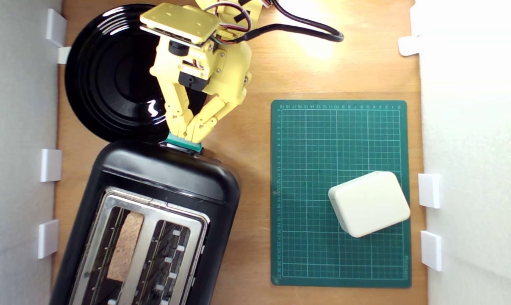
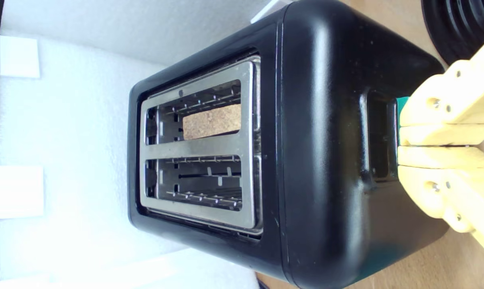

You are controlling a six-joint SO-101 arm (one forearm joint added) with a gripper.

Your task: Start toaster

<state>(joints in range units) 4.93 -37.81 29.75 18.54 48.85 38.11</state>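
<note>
Toaster: the glossy black toaster (image 1: 162, 178) fills the lower left of the exterior view, lying at a slight angle on the wooden table (image 1: 255, 76), its silver top plate (image 1: 154, 212) facing the camera. In the wrist view the toaster (image 2: 318, 160) takes up the middle of the frame.
Slots: two. The one nearer the exterior view's left holds a brown, cork-textured slice (image 1: 125, 245); the other slot shows only wire guides. The slice (image 2: 212, 121) also shows in the wrist view.
Lever knob: the small teal-green lever knob (image 1: 184, 144) sits at the toaster's upper end in the exterior view, just above centre-left. Only a teal sliver (image 2: 402, 102) peeks past the fingers in the wrist view.
Gripper: the yellow gripper (image 1: 187, 134) reaches down from the top of the exterior view, tips on the knob.
Fingers: pressed together, flat against each other in the wrist view (image 2: 442, 134), with their tips resting against the knob rather than pinching it.
Plate: a round black plate (image 1: 107, 72) lies in the upper left of the exterior view, partly under the arm and just beside the toaster's end.
Mat: a green cutting mat (image 1: 306, 237) lies right of centre, apart from the toaster.
Box: a small cream rounded box (image 1: 369, 203) rests on the mat's lower right part.
</note>
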